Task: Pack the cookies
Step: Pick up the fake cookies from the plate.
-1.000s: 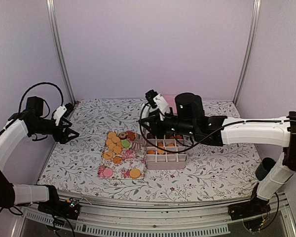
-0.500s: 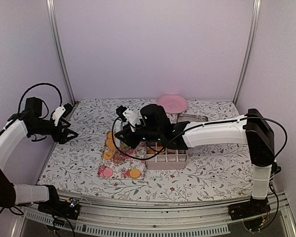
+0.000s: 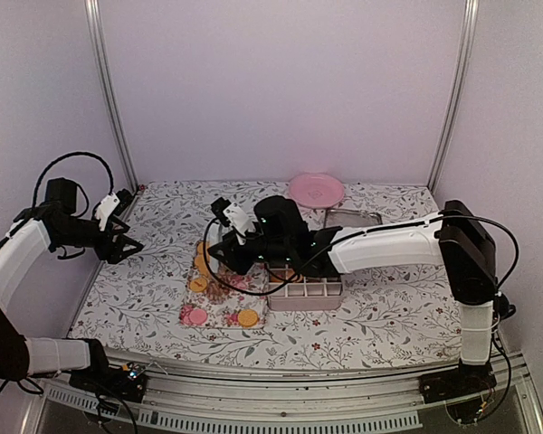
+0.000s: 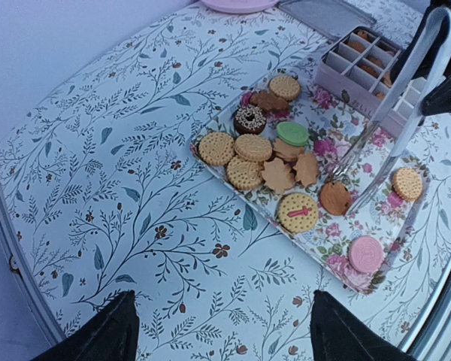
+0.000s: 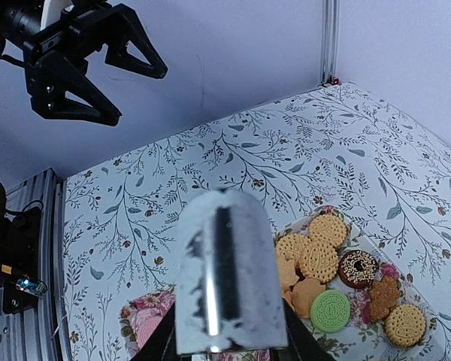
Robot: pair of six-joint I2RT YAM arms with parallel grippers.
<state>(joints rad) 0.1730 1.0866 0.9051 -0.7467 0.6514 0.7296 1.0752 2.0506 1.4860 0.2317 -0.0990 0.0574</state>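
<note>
floral tablecloth [image 3: 389, 312] below, my right gripper [image 3: 224, 246], clamped on the metal tongs [image 4: 395, 90], has swung left from the divided box [image 3: 306, 291] to the cookies [image 4: 255, 154] on the flowered tray [image 4: 327, 147], so i judge another pickup is starting, while my left gripper [image 3: 130, 244] hangs spread at the left.

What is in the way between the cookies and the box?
Nothing visible. The cookies lie on a flowery tray right beside the box; only the tongs in the right end effector hang over them.
</note>
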